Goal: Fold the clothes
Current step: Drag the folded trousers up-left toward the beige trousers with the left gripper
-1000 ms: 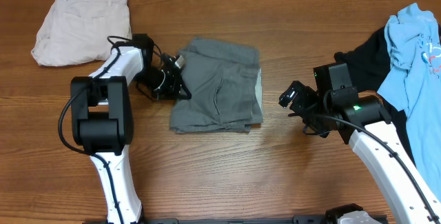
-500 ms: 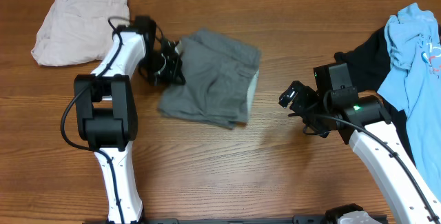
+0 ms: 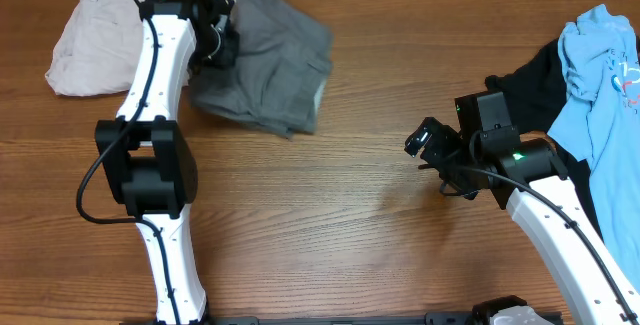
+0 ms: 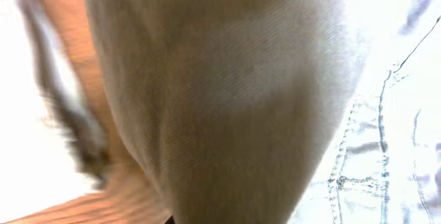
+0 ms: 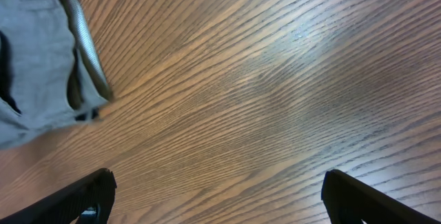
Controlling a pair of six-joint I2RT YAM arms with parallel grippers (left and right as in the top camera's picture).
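Since a folded piece seems meant to sit beside the one already laid out, the work is gathered at the left: a flat pair of cream cotton shorts (image 3: 100, 50) lies at about ten o'clock on the brown wooden table (image 3: 330, 235). Just at its three o'clock side is the left gripper (image 3: 215, 43), its arm stretched far toward the table's twelve o'clock edge. That claw looks clenched on the nine o'clock edge of the folded medium-grey cotton shorts (image 3: 270, 75). The left wrist view supports this, though its fingers are hidden: blurred grey cloth fills the lens, with cream stitching at four o'clock. The grey shorts lie skewed at about eleven o'clock, their near corner pointing to five o'clock, which I take to be the result of being pulled by one edge. A middle band of bare wood follows. At three o'clock the right gripper (image 3: 425, 143) hovers over it, released, its dark fingers (image 5: 89, 193) spread wide with nothing between, probably waiting clear of the other arm. Farthest right, at two o'clock, a crumpled light blue tee (image 3: 600, 75) lies over a black tee (image 3: 530, 85), unfolded and likely next in line.
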